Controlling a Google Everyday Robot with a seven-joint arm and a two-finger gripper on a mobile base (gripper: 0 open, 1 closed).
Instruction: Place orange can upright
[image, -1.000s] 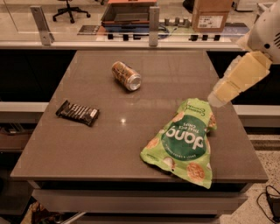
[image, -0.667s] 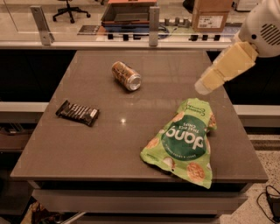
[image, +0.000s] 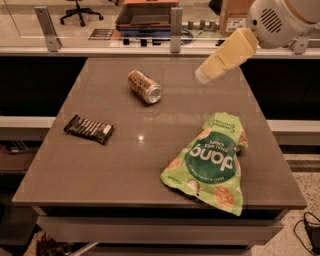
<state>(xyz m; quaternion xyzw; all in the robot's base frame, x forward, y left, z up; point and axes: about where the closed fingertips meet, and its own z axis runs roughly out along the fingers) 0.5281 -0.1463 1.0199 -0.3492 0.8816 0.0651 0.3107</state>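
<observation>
- A robot's gripper (image: 202, 75) hangs in the air above the far right part of the brown surface (image: 125, 165). It sits at the tip of a pale yellow arm (image: 227, 52) slanting down from the upper right. No object is seen in it, and whether it is open or closed cannot be told.
- The orange can (image: 144, 86) lies on its side on the far half of the surface, left of centre. Its shiny silver end faces the camera and slightly right.
- Gripper and can are well apart, with bare surface between them; nothing touches the can.
- A dark candy bar wrapper (image: 88, 128) lies flat near the left edge, and a green chip bag (image: 209, 162) sprawls across the near right. Both are clear of the can.
- Judged from the scene, the job is at its approach stage: the can is not yet grasped and none of the righting is done.
- The next move appears to call for the gripper to travel left and down to the can. It would then line up across the round body rather than along it, and close around the middle.
- The can would then need tipping through a quarter turn so one silver end meets the surface flat before release.
- A round can on a smooth top may roll if nudged off-centre, so a square, centred contact looks important.
</observation>
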